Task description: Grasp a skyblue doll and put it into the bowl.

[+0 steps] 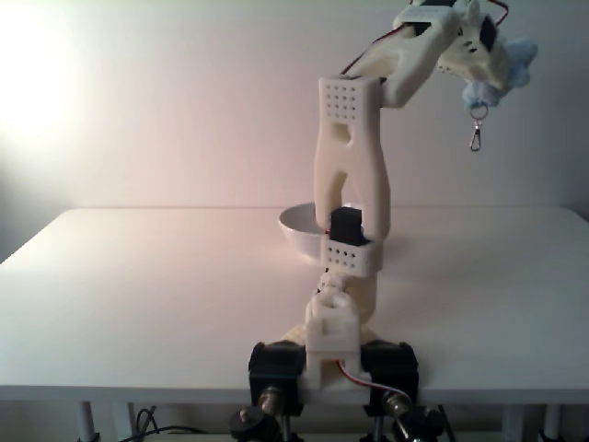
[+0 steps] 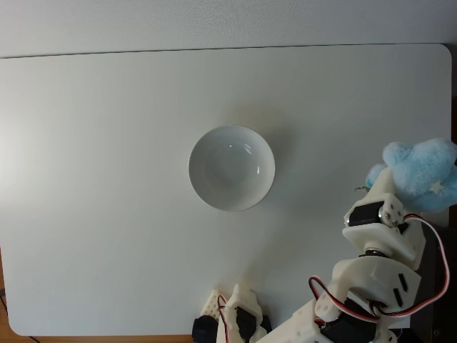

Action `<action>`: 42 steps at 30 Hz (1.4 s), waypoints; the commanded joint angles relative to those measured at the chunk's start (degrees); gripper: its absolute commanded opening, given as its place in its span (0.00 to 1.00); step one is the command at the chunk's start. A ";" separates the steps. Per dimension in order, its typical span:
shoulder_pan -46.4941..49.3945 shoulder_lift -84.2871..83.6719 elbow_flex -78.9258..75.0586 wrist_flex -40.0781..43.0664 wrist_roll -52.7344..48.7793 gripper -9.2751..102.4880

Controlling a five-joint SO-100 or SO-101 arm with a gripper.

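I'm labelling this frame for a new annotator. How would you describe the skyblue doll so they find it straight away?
Start at the white table with the white bowl at its middle. Follow the white robot arm up from the near edge to its gripper at the table's right side in the top-down fixed view. The skyblue doll is the fluffy pale blue lump in its jaws, a metal clasp dangling below.

A white counter [image 1: 138,304] with rounded corners stands against a plain pale wall [image 1: 184,110]. Strong warm light glows on the wall at the upper left in a fixed view and tints the counter pinkish. Dark cables hang below its near edge.
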 commanded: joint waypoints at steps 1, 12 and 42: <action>-6.06 3.43 -2.20 0.35 -1.76 0.10; -23.55 2.55 0.26 2.81 -6.59 0.10; -31.55 -1.23 23.99 15.56 -6.86 0.10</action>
